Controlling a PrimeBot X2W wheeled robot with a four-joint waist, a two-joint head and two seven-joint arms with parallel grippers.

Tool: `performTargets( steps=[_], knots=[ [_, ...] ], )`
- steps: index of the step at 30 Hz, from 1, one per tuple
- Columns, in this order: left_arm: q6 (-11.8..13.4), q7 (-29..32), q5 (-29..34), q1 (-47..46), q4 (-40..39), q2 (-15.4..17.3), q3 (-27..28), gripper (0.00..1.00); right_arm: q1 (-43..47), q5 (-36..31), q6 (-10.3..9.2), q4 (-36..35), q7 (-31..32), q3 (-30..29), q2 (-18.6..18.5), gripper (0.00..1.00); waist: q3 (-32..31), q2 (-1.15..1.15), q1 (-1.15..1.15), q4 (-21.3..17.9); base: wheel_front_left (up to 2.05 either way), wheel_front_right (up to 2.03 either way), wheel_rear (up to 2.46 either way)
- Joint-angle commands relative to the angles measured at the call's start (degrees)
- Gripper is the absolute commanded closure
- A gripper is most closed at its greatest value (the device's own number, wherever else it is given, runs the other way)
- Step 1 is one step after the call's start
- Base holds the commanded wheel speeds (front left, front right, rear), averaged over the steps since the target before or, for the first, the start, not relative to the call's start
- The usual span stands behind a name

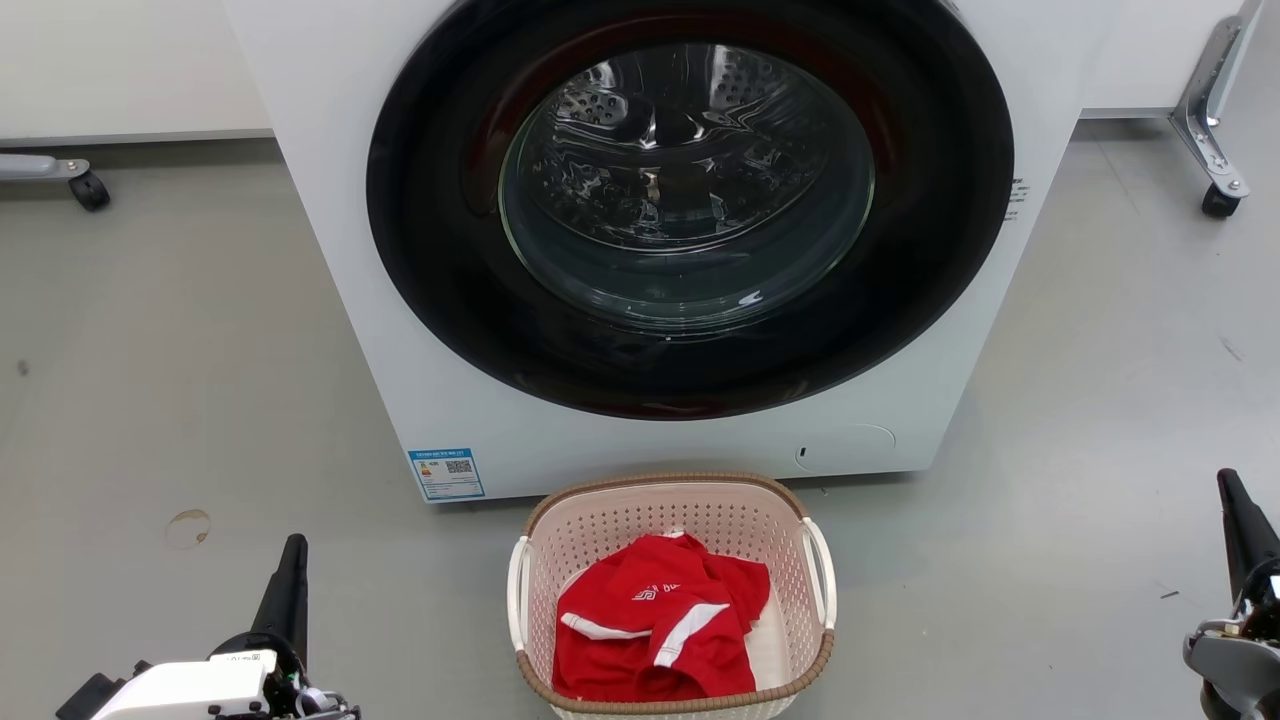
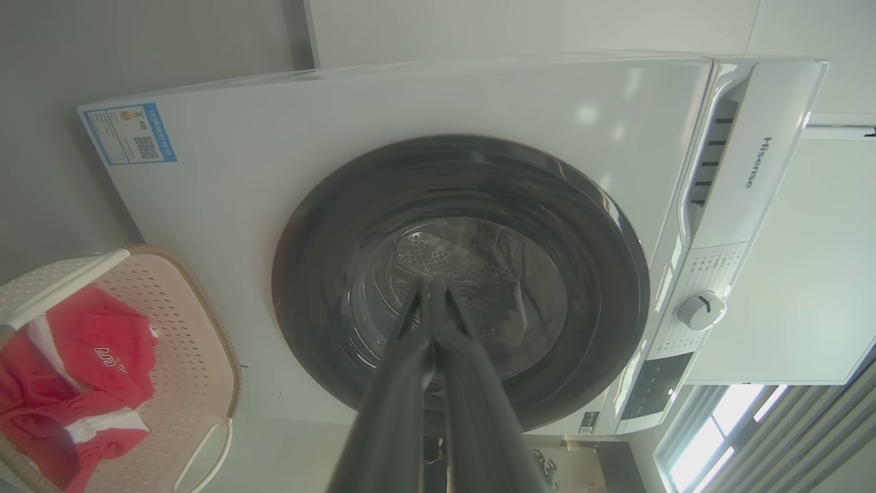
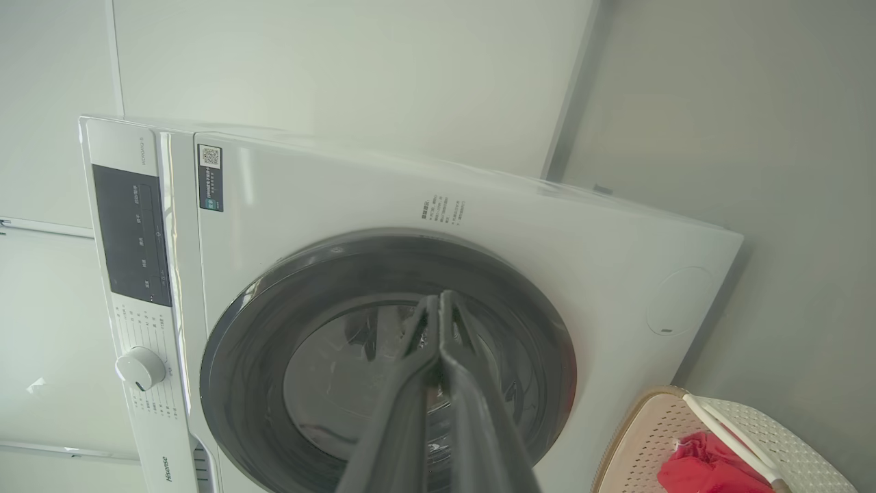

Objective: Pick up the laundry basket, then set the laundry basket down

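- Laundry basket (image 1: 650,520) on floor (image 1: 200,400), just before washer (image 1: 380,330), betw. the arms (red shirt (image 1: 650,620) inside).
- L gripper (image 1: 293,548) & R gripper (image 1: 1229,485): both pinched closed, empty.
- Basket sits inboard of both; white handles (image 1: 517,590) face sideways; L arm looks nearer.

You've got the washer (image 1: 690,210) straight ahead, w/ the basket (image 1: 655,480) on the floor (image 1: 150,400) just in front of it, near its base. A shirt (image 1: 650,625) lies in the basket. Your left gripper (image 1: 295,545) is well left of the basket, right gripper (image 1: 1228,485) well right of it. Basket's btwn them, apart from both.
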Motion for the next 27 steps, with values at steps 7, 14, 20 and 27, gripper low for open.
performTargets(
  steps=[7,14,20,27],
  knots=[
    [-0.59,0.35,-0.29,-3.15,-1.35,0.44,1.9,1.0,-2.77,-0.01,0.28,-1.75,0.41,0.77,-1.42,1.0,0.0,0.0,0.0,0.0,0.0,0.0,0.0],
    [-0.59,0.36,-0.27,-3.15,-1.35,0.42,1.91,1.0,-2.77,-0.02,0.28,-1.75,0.42,0.76,-1.42,1.0,0.0,0.0,0.0,0.0,0.0,0.0,0.0],
    [-0.59,0.37,-0.26,-3.15,-1.35,0.41,1.93,1.0,-2.77,-0.03,0.28,-1.75,0.43,0.75,-1.41,1.0,0.0,0.0,0.0,0.0,0.0,0.0,0.0],
    [-0.59,0.38,-0.25,-3.15,-1.35,0.4,1.94,1.0,-2.77,-0.04,0.28,-1.75,0.43,0.73,-1.4,1.0,0.0,0.0,0.0,0.0,0.0,0.0,0.0]
  ],
)
